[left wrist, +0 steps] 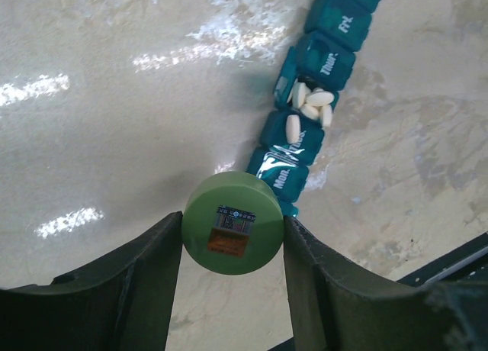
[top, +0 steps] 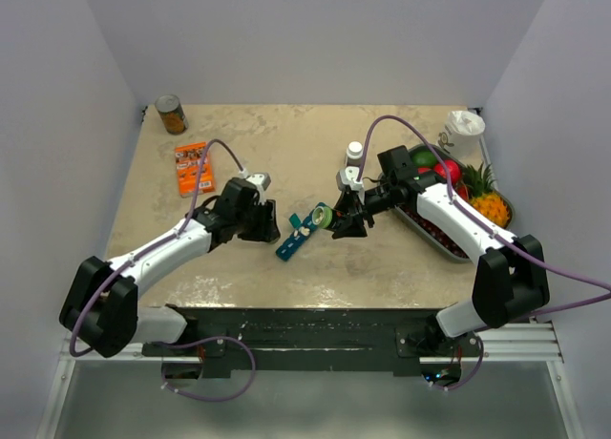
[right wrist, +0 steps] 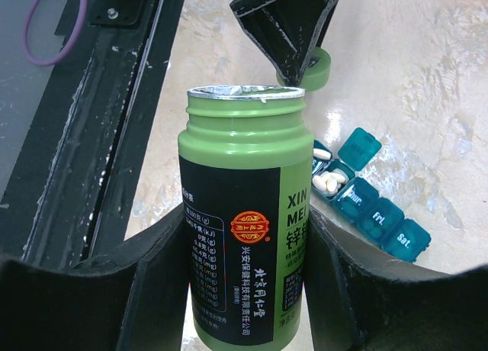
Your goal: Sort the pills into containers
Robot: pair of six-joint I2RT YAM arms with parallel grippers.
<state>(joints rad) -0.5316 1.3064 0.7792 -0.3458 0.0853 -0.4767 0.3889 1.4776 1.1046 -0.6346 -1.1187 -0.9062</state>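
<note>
the right gripper is clamped on the uncapped green bottle, held just beside the containers. the left gripper is clamped on the green cap, at the strip's "mon" end. 1 compartment near the strip's middle stands open with several white pills in it. 1 more pill lies just beside it, toward the cap. the step in hand looks like bringing the cap back to close the bottle. next, the cap likely goes back onto the bottle mouth. the other lids appear closed.
</note>
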